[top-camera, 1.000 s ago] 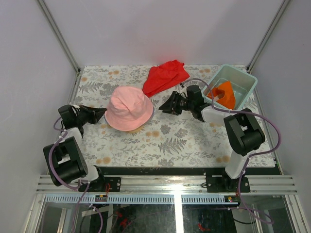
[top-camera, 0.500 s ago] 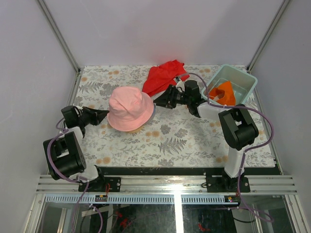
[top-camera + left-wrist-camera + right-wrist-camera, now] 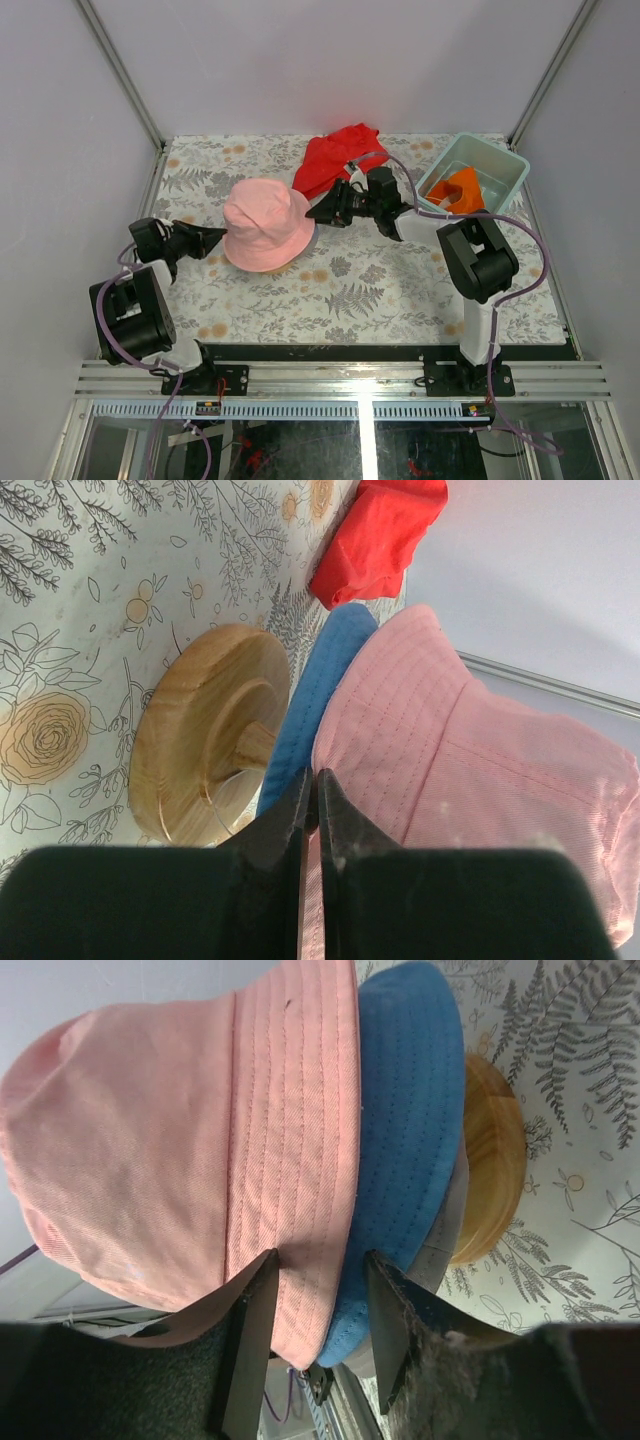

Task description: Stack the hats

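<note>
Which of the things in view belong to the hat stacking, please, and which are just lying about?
Belong to the job: pink hat, blue hat, grey hat, orange hat, wooden stand.

Just lying about: red cloth, teal bin.

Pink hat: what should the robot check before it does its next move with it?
1. Pink hat sits on top of the blue hat: ok.
2. Left jaws are pinched shut on the pink hat's brim: ok.
3. Right jaws grip the brim too: not ok. They sit either side of the pink brim, but open.
4. Grey hat lies straight under the blue hat: cannot tell, only a sliver shows.
5. Wooden stand is under the stack: ok.
6. Orange hat is on the stack: not ok, it lies in the teal bin.
</note>
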